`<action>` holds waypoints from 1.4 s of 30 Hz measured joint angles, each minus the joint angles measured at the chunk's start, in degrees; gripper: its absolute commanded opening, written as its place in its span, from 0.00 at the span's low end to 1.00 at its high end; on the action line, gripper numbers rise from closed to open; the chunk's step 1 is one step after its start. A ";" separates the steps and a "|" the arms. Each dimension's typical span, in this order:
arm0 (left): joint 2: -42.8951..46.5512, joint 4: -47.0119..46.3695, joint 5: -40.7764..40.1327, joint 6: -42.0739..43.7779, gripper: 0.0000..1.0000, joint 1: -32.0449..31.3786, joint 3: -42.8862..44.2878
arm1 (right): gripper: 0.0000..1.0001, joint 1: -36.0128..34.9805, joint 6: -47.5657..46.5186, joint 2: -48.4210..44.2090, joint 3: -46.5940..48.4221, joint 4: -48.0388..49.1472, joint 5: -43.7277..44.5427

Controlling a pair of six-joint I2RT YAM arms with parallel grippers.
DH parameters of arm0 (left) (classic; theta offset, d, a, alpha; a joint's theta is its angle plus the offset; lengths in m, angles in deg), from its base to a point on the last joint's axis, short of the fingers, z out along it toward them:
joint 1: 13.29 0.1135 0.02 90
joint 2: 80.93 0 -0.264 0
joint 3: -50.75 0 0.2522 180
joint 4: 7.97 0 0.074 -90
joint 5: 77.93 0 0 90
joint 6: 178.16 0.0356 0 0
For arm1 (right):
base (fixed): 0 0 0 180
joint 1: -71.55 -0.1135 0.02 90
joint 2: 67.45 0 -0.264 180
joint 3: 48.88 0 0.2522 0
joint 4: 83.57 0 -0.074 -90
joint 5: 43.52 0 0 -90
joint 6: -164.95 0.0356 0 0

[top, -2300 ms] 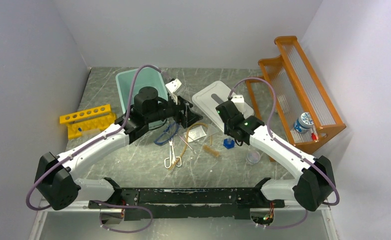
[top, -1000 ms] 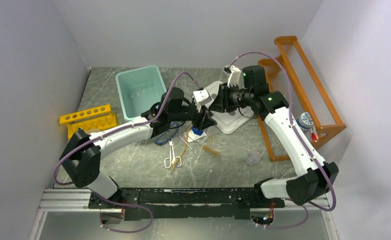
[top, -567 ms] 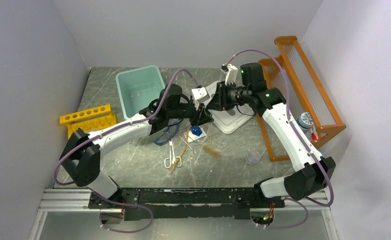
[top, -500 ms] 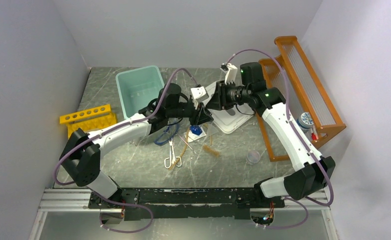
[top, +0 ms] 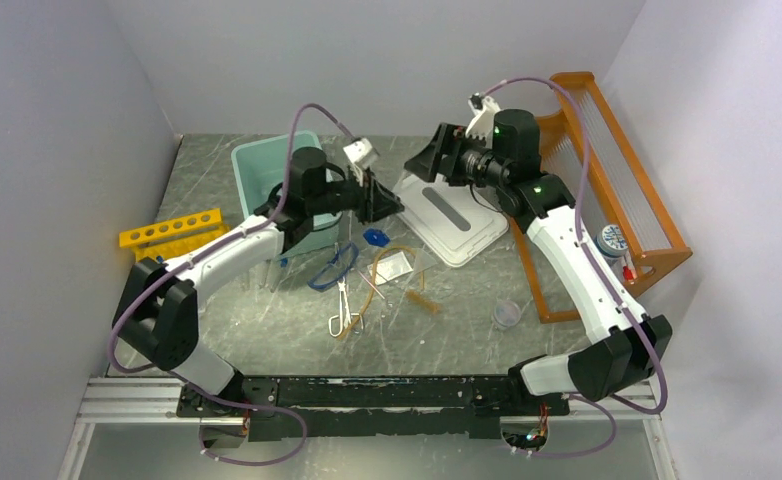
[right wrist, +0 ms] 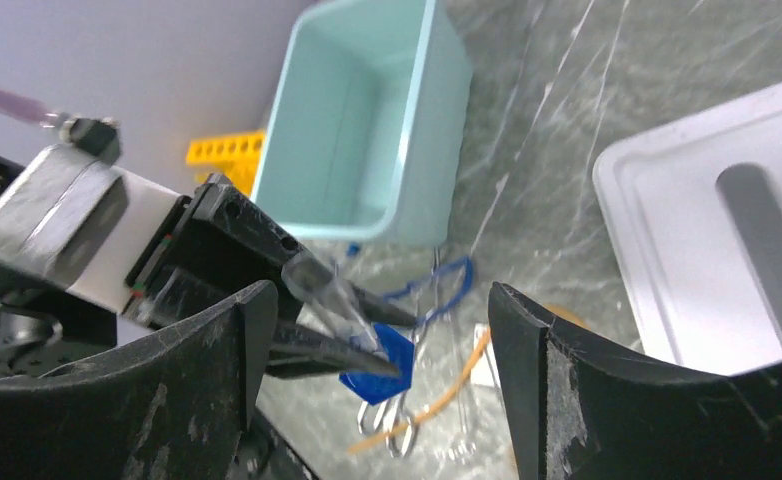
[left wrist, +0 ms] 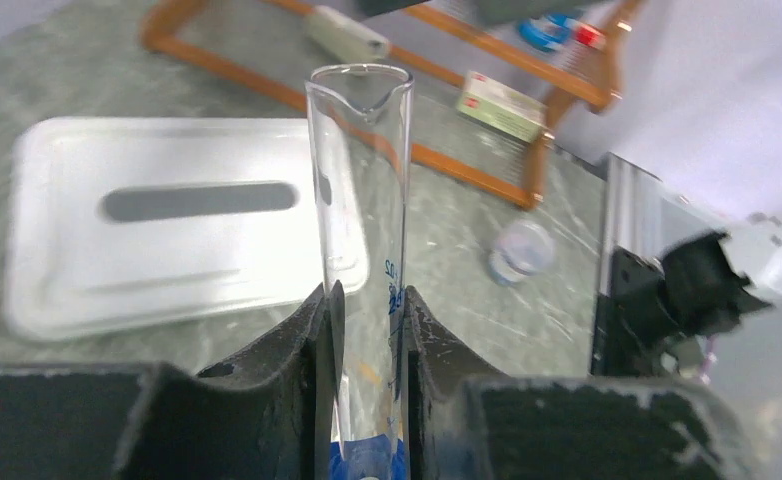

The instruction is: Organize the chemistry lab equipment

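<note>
My left gripper (top: 387, 208) (left wrist: 367, 300) is shut on a clear graduated cylinder (left wrist: 359, 190) (right wrist: 329, 300) with a blue hexagonal foot (top: 373, 237) (right wrist: 380, 362), held in the air near the teal bin (top: 263, 172). My right gripper (top: 425, 160) (right wrist: 382, 295) hangs open to the cylinder's right and holds nothing. On the table below lie silver forceps (top: 344, 310), blue-framed safety glasses, a tan tubing loop (top: 399, 250), a small brush (top: 422, 300) and a clear cup (top: 507, 314). The yellow tube rack (top: 172, 240) stands at the left.
A white lid (top: 452, 215) (left wrist: 182, 235) lies behind the loose items. The orange wooden shelf (top: 597, 180) fills the right side, with a small jar (top: 607, 243) on it. Grey walls close the left, back and right.
My right gripper has let go of the cylinder, opened wide and drawn back and up. My left gripper has shut on it and carried it back-left toward the teal bin.
</note>
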 measured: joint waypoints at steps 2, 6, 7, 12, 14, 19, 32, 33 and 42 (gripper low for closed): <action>0.26 0.94 -2.21 -1.86 0.05 2.80 0.04 | 0.80 0.31 2.43 -0.33 0.00 2.91 2.58; 0.74 8.09 -11.67 -4.63 0.05 8.22 2.05 | 0.80 0.37 4.90 -1.11 -0.02 6.80 5.66; 0.74 10.62 -15.26 -5.40 0.05 9.60 3.19 | 0.77 0.37 5.09 -1.22 -0.02 7.26 6.21; 0.37 21.11 -28.81 -8.52 0.05 14.88 9.94 | 0.75 0.37 4.98 -1.05 -1.36 8.09 8.26; -0.81 24.63 -32.02 -10.49 0.05 16.87 13.14 | 0.72 0.37 4.66 -1.03 -3.19 8.52 9.01; -7.30 30.21 -34.16 -15.21 0.05 20.92 17.22 | 0.71 0.37 3.72 0.52 -5.20 8.37 11.47; -26.64 39.19 -33.86 -20.79 0.05 22.51 20.57 | 0.71 0.37 -0.37 5.95 -5.81 8.48 10.80; -26.95 39.04 -33.86 -21.33 0.05 22.51 20.52 | 0.71 0.37 -0.55 6.19 -5.88 8.48 10.58; -30.42 34.36 -33.42 -26.43 0.19 22.01 19.87 | 0.71 -0.17 -1.60 8.96 -7.65 7.98 10.25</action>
